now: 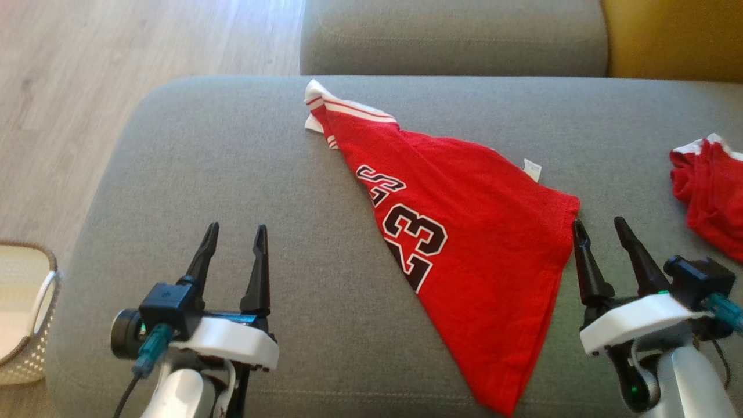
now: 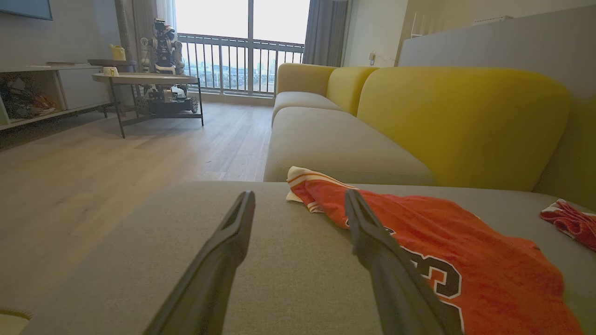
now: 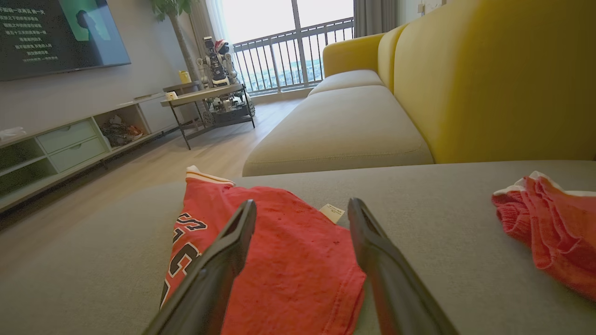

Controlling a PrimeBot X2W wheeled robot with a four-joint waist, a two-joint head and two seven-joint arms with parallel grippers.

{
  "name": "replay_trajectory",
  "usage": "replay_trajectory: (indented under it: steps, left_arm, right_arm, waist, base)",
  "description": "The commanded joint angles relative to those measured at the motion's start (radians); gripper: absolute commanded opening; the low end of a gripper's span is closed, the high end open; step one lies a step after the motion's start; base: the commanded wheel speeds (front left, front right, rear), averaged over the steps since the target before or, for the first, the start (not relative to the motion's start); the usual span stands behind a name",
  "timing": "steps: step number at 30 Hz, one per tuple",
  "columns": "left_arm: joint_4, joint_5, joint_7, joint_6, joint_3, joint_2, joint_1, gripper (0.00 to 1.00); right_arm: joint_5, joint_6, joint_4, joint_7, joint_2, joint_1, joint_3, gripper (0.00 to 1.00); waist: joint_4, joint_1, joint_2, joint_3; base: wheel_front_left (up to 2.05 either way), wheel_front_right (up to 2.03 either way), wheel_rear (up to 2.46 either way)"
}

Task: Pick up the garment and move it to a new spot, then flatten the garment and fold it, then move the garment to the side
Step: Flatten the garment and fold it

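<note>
Head view: garment (image 1: 464, 232) between left end effector (image 1: 237, 226) and right end effector (image 1: 597, 220).

Red jersey with black-and-white "23" (image 1: 464, 232) lies in a long triangle on grey fabric cushion (image 1: 232, 174). Left gripper (image 1: 237, 227) spread wide over bare cushion. Right gripper (image 1: 598, 222) spread wide, just beside jersey's right corner. Crumpled red cloth (image 1: 711, 191) at far right.

Left gripper (image 1: 235, 229) wide open; right gripper (image 1: 599, 223) likewise

Home living room, yellow sofa (image 3: 489, 79), wall television (image 3: 56, 32) (text on screen), low console (image 3: 70, 144), balcony railing (image 2: 237, 60)
</note>
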Motion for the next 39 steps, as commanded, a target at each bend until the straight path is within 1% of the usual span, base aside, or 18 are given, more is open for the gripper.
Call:
replay_trajectory:
  steps: [1,4,7,12,14,19,23,28,33,37,38,39]
  left_arm:
    - [-0.038,0.01,-0.005,-0.006,0.045,-0.004,-0.041,1.0]
    - [-0.033,0.027,-0.005,-0.022,0.051,-0.022,-0.038,1.0]
    - [-0.017,0.046,-0.005,-0.04,0.046,-0.037,-0.05,1.0]
    - [0.01,0.068,-0.005,-0.067,0.042,-0.057,-0.069,1.0]
    - [0.019,0.074,-0.005,-0.074,0.042,-0.064,-0.076,1.0]
    - [0.031,0.083,-0.005,-0.084,0.051,-0.079,-0.088,1.0]
    - [0.035,0.092,-0.005,-0.093,0.059,-0.087,-0.087,1.0]
    - [0.036,0.099,-0.005,-0.101,0.063,-0.095,-0.09,1.0]
    - [0.046,0.11,-0.005,-0.114,0.062,-0.103,-0.1,1.0]
    - [0.043,0.095,-0.005,-0.119,0.073,-0.109,-0.105,1.0]
    - [0.043,0.104,-0.005,-0.118,0.07,-0.109,-0.109,1.0]
    - [0.044,0.111,-0.005,-0.118,0.068,-0.11,-0.113,1.0]
  right_arm:
    - [0.003,0.0,-0.027,0.009,0.0,-0.065,0.019,1.0]
    - [-0.018,0.0,0.033,0.031,0.0,-0.127,-0.077,1.0]
    - [-0.053,0.0,0.121,0.061,0.0,-0.211,-0.128,1.0]
    - [-0.047,0.0,0.298,0.104,0.0,-0.345,-0.187,1.0]
    - [-0.047,0.0,0.368,0.113,0.0,-0.388,-0.226,1.0]
    - [-0.15,0.0,0.495,0.118,0.0,-0.468,-0.34,1.0]
    - [-0.199,0.0,0.572,0.119,0.0,-0.516,-0.408,1.0]
    - [-0.229,0.0,0.629,0.109,0.0,-0.549,-0.437,1.0]
    - [-0.27,0.0,0.699,0.1,-0.016,-0.584,-0.481,1.0]
    - [-0.275,0.0,0.745,0.104,-0.023,-0.614,-0.513,1.0]
    - [-0.278,0.0,0.755,0.104,-0.023,-0.623,-0.507,0.89]
    - [-0.279,0.0,0.763,0.1,-0.023,-0.632,-0.497,0.24]
  waist:
    - [0.008,0.0001,0.0,0.013]
    - [0.017,0.0001,0.0,0.042]
    - [0.036,0.0001,0.0,0.075]
    - [0.069,0.0001,0.0,0.121]
    - [0.083,0.0001,0.0,0.135]
    - [0.108,0.0001,0.0,0.16]
    - [0.118,0.0001,0.0,0.174]
    - [0.125,0.0001,0.0,0.183]
    - [0.137,0.0001,0.0,0.196]
    - [0.143,0.0001,0.0,0.207]
    - [0.145,0.0001,0.0,0.21]
    - [0.146,0.0001,0.0,0.213]
  base:
    - [0.0,0.0,0.0]
    - [0.0,0.0,0.0]
    - [0.0,0.0,0.0]
    - [0.0,0.0,0.0]
    - [0.0,0.0,0.0]
    - [0.0,0.0,0.0]
    - [0.0,0.0,0.0]
    - [0.0,0.0,0.0]
    - [0.0,0.0,0.0]
    - [0.0,0.0,0.0]
    - [0.0,0.0,0.0]
    - [0.0,0.0,0.0]
